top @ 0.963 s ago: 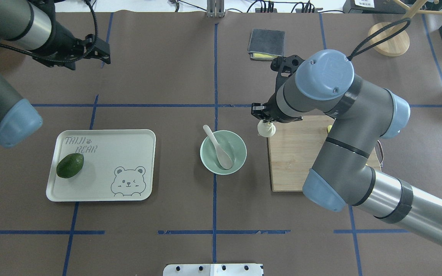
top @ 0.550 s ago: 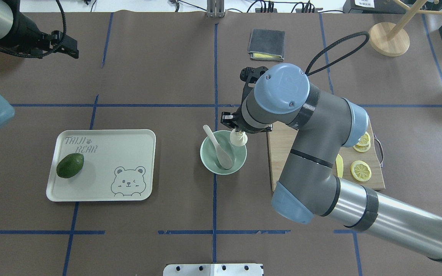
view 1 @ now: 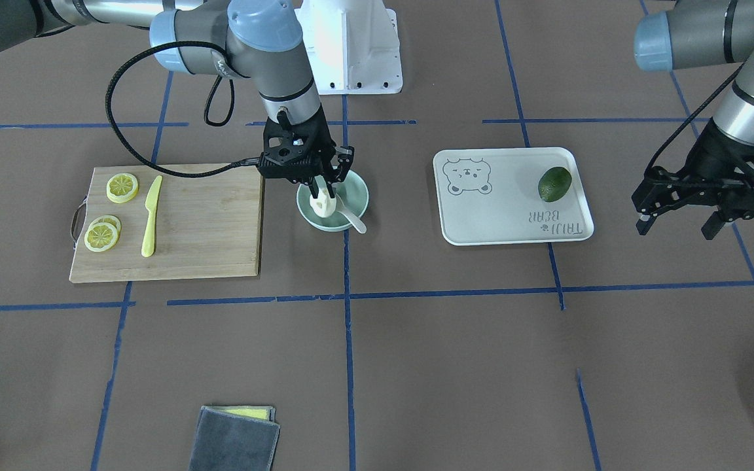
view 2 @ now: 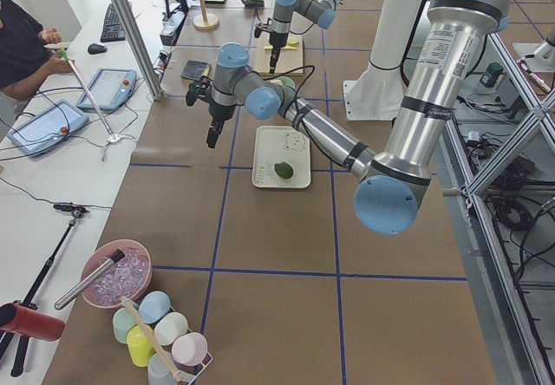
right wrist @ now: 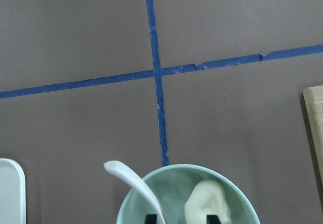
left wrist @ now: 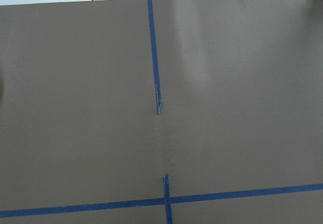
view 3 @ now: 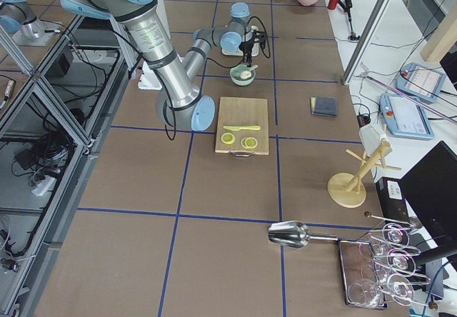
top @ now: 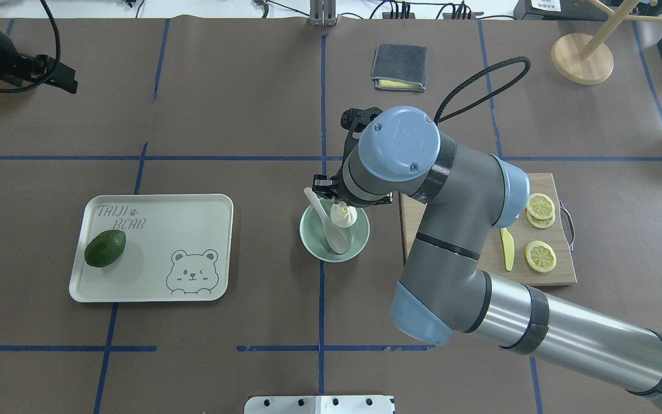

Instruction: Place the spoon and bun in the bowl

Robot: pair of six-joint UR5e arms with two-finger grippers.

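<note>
Placement of the bun [top: 343, 215] is the step in hand. The spoon [top: 326, 223] already lies in the mint bowl [top: 310, 248], scoop down, with its handle leaning over the rim toward the upper left of the overhead view. The bun is inside the bowl's upper right part, just beside the spoon. The right tool [view 1: 324, 191] stands upright over it, fingers just opening above the pleated top. The wrist view shows the bun below one fingertip [right wrist: 212, 218], and the fingers no longer pinch it. A good finish probably calls for the bun's base to rest on the bowl floor before the fingers leave. A straight lift should follow, so that neither finger catches the spoon handle or tips the bowl. The left tool [view 1: 675, 230], fingers spread wide and empty, hangs at the right edge of the front view, well apart. On the counter [top: 250, 115] a cutting board [view 1: 207, 222] with lemon slices [view 1: 122, 188] and a yellow knife [view 1: 150, 219] lies just beside the bowl. A tray [top: 181, 224] carrying an avocado [top: 105, 248] lies at centre left of the overhead view. Only the spoon crowds the release.
</note>
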